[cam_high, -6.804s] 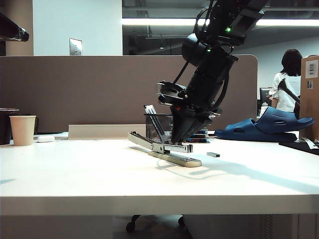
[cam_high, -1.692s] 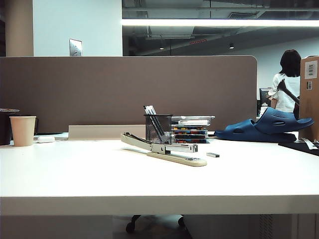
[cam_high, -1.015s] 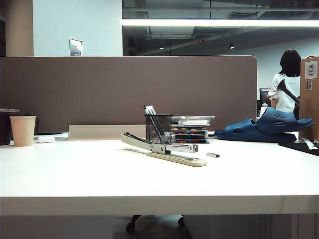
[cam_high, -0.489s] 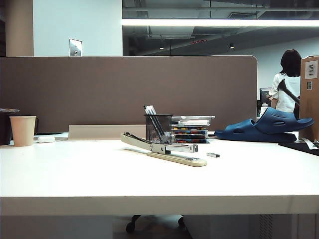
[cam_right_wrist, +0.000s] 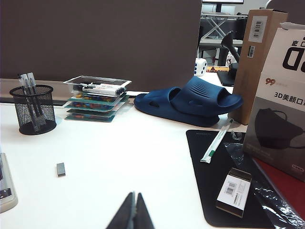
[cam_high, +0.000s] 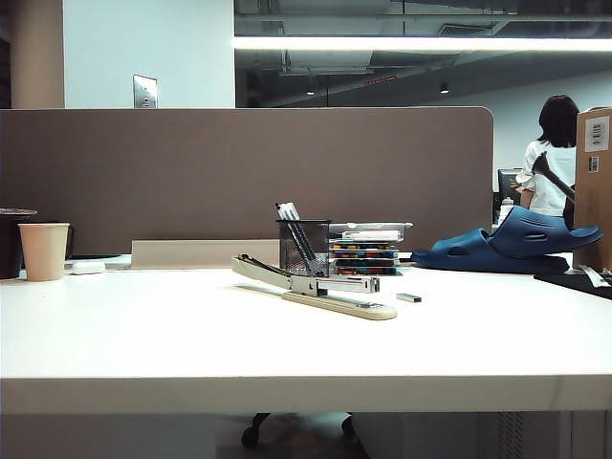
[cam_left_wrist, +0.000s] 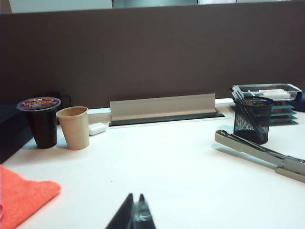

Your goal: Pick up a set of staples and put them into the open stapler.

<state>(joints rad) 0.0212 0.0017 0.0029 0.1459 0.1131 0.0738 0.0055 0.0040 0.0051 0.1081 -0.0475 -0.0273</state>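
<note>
The stapler point(cam_high: 335, 295) lies open in the middle of the white table, its long upper arm point(cam_high: 260, 269) swung back to the left; part of it shows in the left wrist view point(cam_left_wrist: 252, 148), and its end shows in the right wrist view point(cam_right_wrist: 5, 188). The set of staples, a small grey strip point(cam_high: 408, 297) point(cam_right_wrist: 61, 169), lies on the table just right of the stapler. My left gripper point(cam_left_wrist: 135, 195) and right gripper point(cam_right_wrist: 134, 193) hang shut and empty over the near table, far from the stapler and outside the exterior view.
Behind the stapler stand a black mesh pen cup point(cam_high: 304, 247) and stacked trays point(cam_high: 368, 251). A blue slipper point(cam_high: 516, 244) lies at the back right, a paper cup point(cam_high: 44, 251) at the far left. An orange cloth point(cam_left_wrist: 24, 198), a black mat point(cam_right_wrist: 224, 176) and boxes point(cam_right_wrist: 281, 95) edge the table.
The arm that stood over the stapler several seconds ago has left the exterior view, and the stapler's upper arm lies about as high as before. Over the last second nothing differs.
</note>
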